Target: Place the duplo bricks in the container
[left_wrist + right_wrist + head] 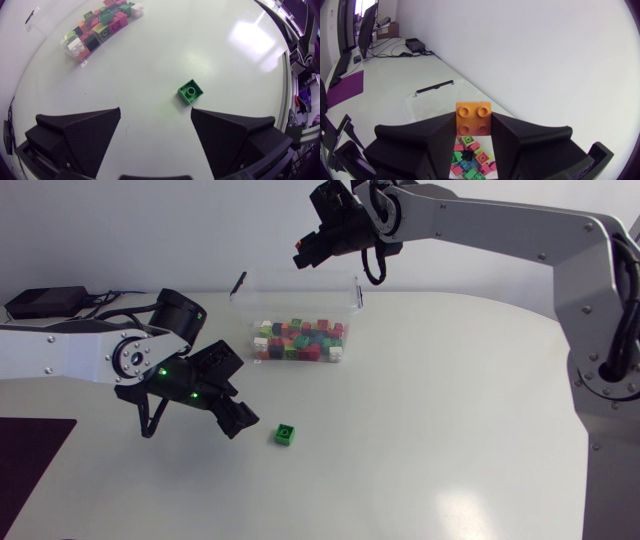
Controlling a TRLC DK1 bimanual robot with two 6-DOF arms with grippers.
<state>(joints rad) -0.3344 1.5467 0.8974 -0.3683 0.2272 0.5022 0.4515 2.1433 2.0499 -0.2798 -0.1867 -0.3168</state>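
Left gripper (155, 111) spread wide at lower left, green brick (190, 93) just ahead of its fingers, right gripper (474, 127) pinching orange brick (473, 114) above container (300, 295), top centre

Table (450, 410) is smooth and white with a soft sheen, catching the light. Container (300, 285): clear plastic, glossy walls. Green brick (285, 436) and orange brick (473, 112) are hard, shiny moulded plastic, same as the bricks (300, 340) piled inside. Left gripper (155, 110) and right gripper (474, 125) are matt black with finely ribbed faces. Left arm (60, 352) and right arm (500, 225) have smooth silver-grey satin shells and black joints.
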